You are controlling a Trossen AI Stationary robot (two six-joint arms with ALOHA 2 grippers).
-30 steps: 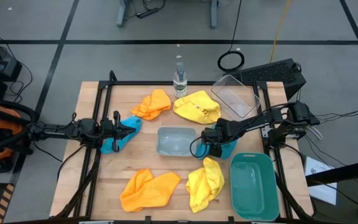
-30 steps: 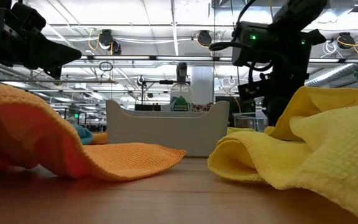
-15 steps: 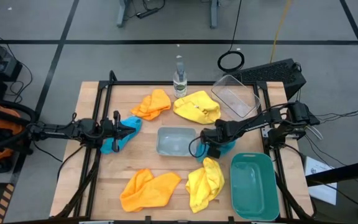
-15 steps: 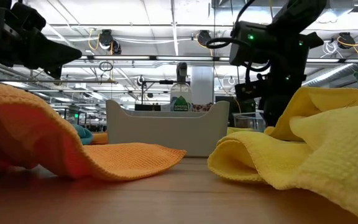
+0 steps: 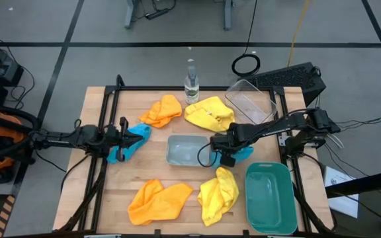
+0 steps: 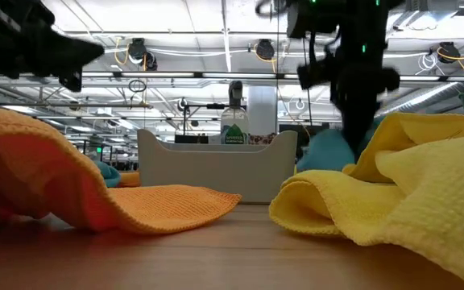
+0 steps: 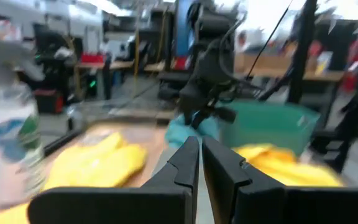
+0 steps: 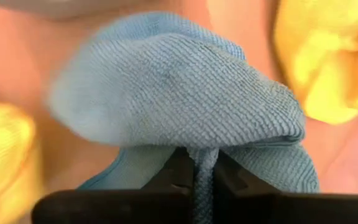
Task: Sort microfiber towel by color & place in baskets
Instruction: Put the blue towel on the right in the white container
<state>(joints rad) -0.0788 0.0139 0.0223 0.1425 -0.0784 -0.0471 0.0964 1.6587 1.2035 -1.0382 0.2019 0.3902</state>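
My right gripper point(image 5: 222, 153) is shut on a blue microfiber towel point(image 5: 245, 153) between the pale grey-blue basket point(image 5: 177, 156) and the dark green basket point(image 5: 268, 198). In the low view this towel point(image 6: 322, 151) shows under the gripper point(image 6: 354, 113). My left gripper point(image 5: 129, 134) is shut with nothing between its fingers point(image 7: 199, 142). It stands over a second blue towel point(image 5: 119, 153) on the table's left. Orange towels point(image 5: 163, 110) point(image 5: 157, 202) and yellow towels point(image 5: 210, 114) point(image 5: 218, 193) lie crumpled. The clear basket point(image 5: 250, 102) stands at the far right. My right gripper pinches a raised fold of the blue towel point(image 8: 204, 163) between its two fingers, coming from above and pointing down. The cloth bulges out beyond the fingers and hangs slack. A yellow towel hides its lower part in the low view, so whether it touches the table I cannot tell.
A clear spray bottle point(image 5: 190, 82) stands at the table's far edge, between an orange towel and a yellow one. A black metal frame point(image 5: 111, 99) runs along the table's sides. Bare wood shows in the middle near the front edge.
My right gripper has shut on the blue towel, risen and moved a little toward the table's left. The towel's pinched fold has come up with it and now shows above the yellow towel in the low view.
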